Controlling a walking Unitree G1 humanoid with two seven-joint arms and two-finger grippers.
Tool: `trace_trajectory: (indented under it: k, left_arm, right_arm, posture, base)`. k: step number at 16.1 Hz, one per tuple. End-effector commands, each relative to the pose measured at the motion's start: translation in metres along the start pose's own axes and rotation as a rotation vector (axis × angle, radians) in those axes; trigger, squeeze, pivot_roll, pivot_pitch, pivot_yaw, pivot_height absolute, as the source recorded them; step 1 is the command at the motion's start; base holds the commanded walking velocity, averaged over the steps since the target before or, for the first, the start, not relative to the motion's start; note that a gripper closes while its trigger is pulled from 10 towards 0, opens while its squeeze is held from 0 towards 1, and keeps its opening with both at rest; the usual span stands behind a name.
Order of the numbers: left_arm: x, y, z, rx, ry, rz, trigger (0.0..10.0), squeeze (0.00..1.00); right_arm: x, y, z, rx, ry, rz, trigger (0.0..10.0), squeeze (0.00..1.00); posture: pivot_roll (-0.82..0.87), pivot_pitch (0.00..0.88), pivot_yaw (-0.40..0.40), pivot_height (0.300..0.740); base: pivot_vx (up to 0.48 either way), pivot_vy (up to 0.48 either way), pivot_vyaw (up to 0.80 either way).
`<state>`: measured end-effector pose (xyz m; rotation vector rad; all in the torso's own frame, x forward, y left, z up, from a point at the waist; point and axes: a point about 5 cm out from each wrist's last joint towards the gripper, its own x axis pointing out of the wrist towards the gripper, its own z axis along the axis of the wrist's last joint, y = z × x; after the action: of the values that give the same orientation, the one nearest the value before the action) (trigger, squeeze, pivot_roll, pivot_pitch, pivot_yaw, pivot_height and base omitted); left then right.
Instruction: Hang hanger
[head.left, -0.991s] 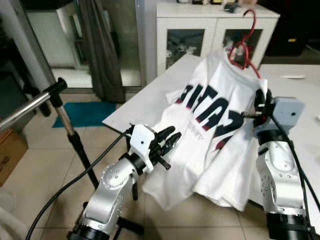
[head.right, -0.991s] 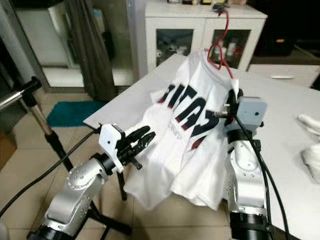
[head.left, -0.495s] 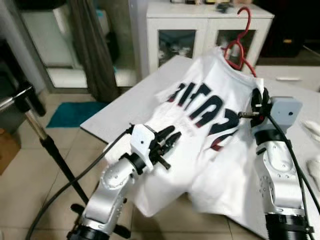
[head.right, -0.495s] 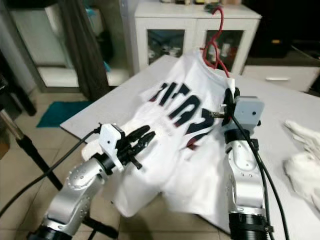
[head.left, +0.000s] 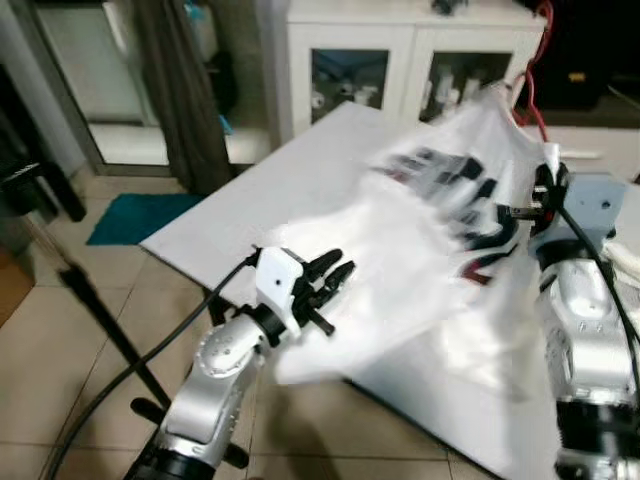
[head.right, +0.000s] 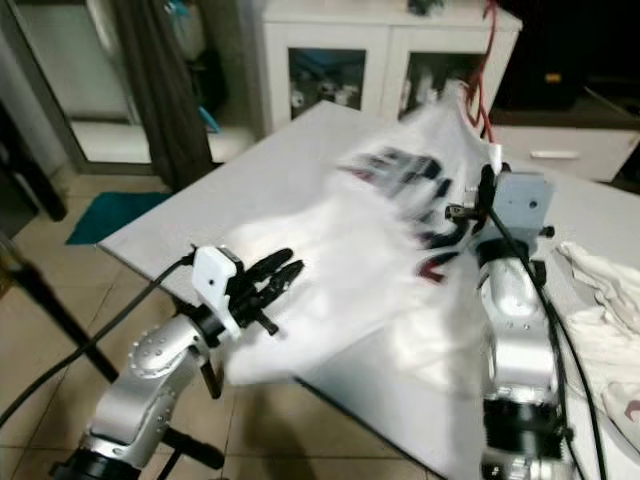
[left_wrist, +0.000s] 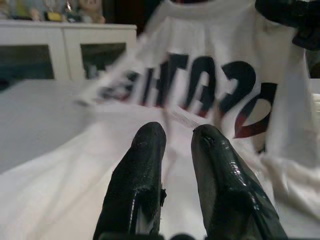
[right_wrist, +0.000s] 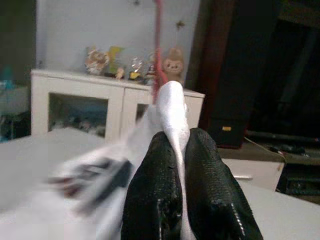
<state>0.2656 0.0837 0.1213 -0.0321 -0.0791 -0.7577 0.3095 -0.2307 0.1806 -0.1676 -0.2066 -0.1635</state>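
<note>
White worktop (head.left: 300, 160), cabinet (head.left: 400, 50) behind | right claw (right_wrist: 172, 150) pinching T-shirt (head.left: 440, 250) shoulder over red hanger (head.left: 535, 75); hook rises above claw | left claw (left_wrist: 172, 135) slightly parted, empty, in front of shirt's lower part

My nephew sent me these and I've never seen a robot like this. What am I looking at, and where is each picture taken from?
It is a humanoid robot with two silver arms, each ending in two long black fingers. The two wide pictures come from cameras in its head, looking down; the two close ones from cameras on its wrists. Before it stands a white table with a white cabinet behind it. The right gripper is shut on a white T-shirt with dark lettering, which hangs on a red hanger and is blurred by motion. The left gripper reaches toward the shirt's lower edge, fingers slightly apart, holding nothing. More white cloth lies on the table to the right.
</note>
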Motion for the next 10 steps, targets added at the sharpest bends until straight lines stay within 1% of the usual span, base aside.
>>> trace_trajectory:
  k: [1,2,3,4,6,7,9,10]
  left_arm:
    - [0.006,0.003,0.006,0.050,-0.020,-0.006,10.0,0.00]
    - [0.008,0.005,0.008,0.070,-0.025,-0.007,10.0,0.00]
    - [0.011,0.009,0.012,0.092,-0.035,-0.008,10.0,0.00]
    - [0.015,0.017,0.020,0.151,-0.048,-0.020,10.0,0.00]
    - [0.016,0.025,0.026,0.169,-0.051,-0.014,10.0,0.00]
    - [0.016,0.031,0.027,0.189,-0.048,-0.012,10.0,0.00]
    - [0.016,0.031,0.025,0.197,-0.043,-0.020,10.0,0.00]
    - [0.017,0.029,0.023,0.195,-0.039,-0.033,10.0,0.00]
  right_arm:
    - [0.001,0.008,-0.005,0.011,0.038,0.079,10.0,0.00]
    - [0.000,0.014,-0.009,0.009,0.063,0.136,10.0,0.00]
    - [-0.002,0.023,-0.014,0.001,0.096,0.223,10.0,0.00]
    - [-0.005,0.030,-0.021,-0.054,0.132,0.299,10.0,0.00]
    - [-0.004,0.027,-0.032,-0.082,0.202,0.299,10.0,0.00]
    - [-0.007,0.027,-0.040,-0.094,0.243,0.322,10.0,0.00]
    - [-0.009,0.029,-0.042,-0.086,0.250,0.349,10.0,0.00]
    - [-0.010,0.032,-0.040,-0.069,0.233,0.381,10.0,0.00]
  posture:
    - [0.03,0.000,-0.004,0.723]
    - [0.03,0.000,-0.007,0.723]
    - [0.03,0.000,-0.008,0.723]
    - [0.03,0.000,-0.011,0.723]
    - [0.04,0.000,-0.014,0.723]
    - [0.04,0.000,-0.015,0.723]
    - [0.04,0.000,-0.014,0.723]
    - [0.04,0.000,-0.012,0.723]
  base:
    - [0.000,0.000,0.00]
    - [0.000,0.000,0.00]
    - [0.000,0.000,0.00]
    - [0.000,0.000,0.00]
    - [0.000,0.000,0.00]
    - [0.000,0.000,0.00]
    - [0.000,0.000,0.00]
    - [0.000,0.000,0.00]
